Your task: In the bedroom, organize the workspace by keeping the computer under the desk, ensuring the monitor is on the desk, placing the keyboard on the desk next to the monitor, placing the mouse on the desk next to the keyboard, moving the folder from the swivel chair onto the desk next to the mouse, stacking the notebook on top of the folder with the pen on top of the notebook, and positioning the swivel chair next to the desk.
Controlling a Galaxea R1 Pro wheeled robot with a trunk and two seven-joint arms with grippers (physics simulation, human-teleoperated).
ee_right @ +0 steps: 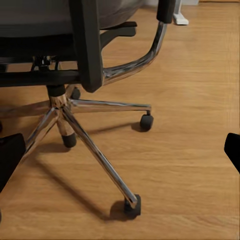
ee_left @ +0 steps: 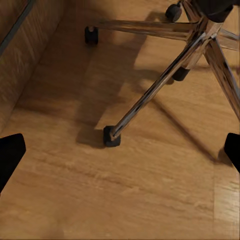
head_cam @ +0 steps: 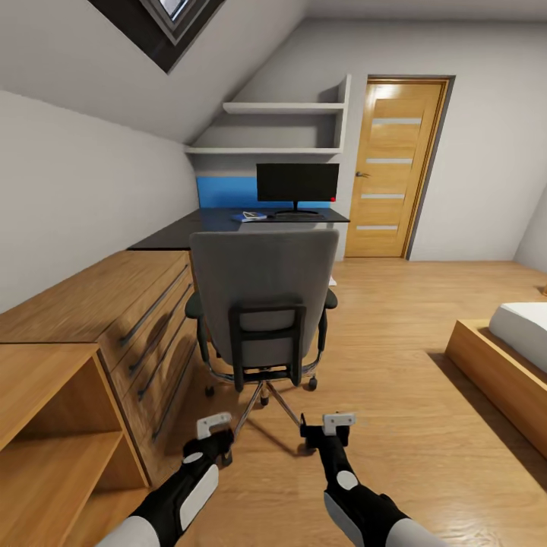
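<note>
A grey soft office chair with a black frame point(head_cam: 263, 292) stands with its back to the camera. Behind it is a shiny black desk point(head_cam: 205, 226) with a wide black screen point(head_cam: 297, 183) and a flat blue folder point(head_cam: 249, 217) on top. A light wooden dresser point(head_cam: 114, 304) runs along the left wall.

A: Setting? Attic bedroom in a home, with a study corner.

B: Evidence: sloped ceiling with a skylight point(head_cam: 173, 17) upper left; bed point(head_cam: 507, 351) at the right edge; oak door point(head_cam: 393, 169) upper right.

A: Also a wooden dresser point(head_cam: 114, 311) along the left wall; desk point(head_cam: 228, 224) with monitor point(head_cam: 297, 183) at centre; wall shelves point(head_cam: 281, 129) above; swivel chair point(head_cam: 263, 304) on wood floor point(head_cam: 395, 365).
</note>
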